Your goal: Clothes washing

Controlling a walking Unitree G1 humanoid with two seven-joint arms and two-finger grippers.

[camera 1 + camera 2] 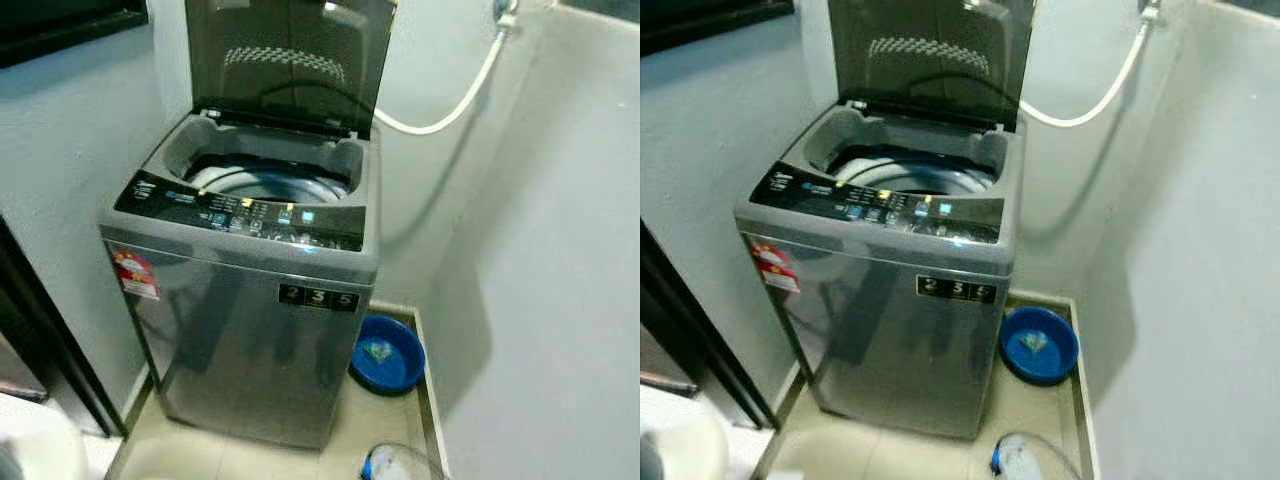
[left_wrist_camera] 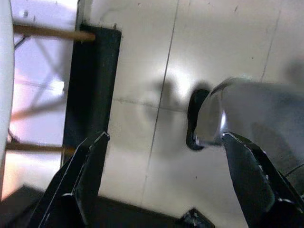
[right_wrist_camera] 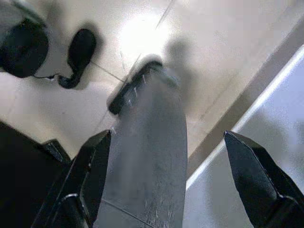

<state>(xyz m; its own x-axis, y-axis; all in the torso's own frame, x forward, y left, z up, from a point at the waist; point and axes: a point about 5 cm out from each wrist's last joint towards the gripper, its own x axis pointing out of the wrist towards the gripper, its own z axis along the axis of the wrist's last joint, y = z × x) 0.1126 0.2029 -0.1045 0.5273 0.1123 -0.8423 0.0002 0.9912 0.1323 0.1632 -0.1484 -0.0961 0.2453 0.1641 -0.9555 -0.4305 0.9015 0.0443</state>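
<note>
A grey top-loading washing machine [image 1: 255, 330] stands ahead in a narrow alcove. Its dark lid [image 1: 290, 55] is raised upright, and the drum opening [image 1: 265, 180] shows a blue and silver tub inside. A black control panel [image 1: 235, 212] runs along its front edge. No clothes can be seen. My left gripper [image 2: 166, 180] hangs open over the tiled floor, nothing between its fingers. My right gripper [image 3: 171, 180] is open too, pointing down past my own silver leg [image 3: 147, 156].
A blue basin [image 1: 388, 353] sits on the floor right of the machine, a blue-capped object [image 1: 395, 463] nearer me. A white hose [image 1: 450, 105] loops along the back wall. Grey walls close in left and right. A dark door frame [image 1: 45, 340] stands at left.
</note>
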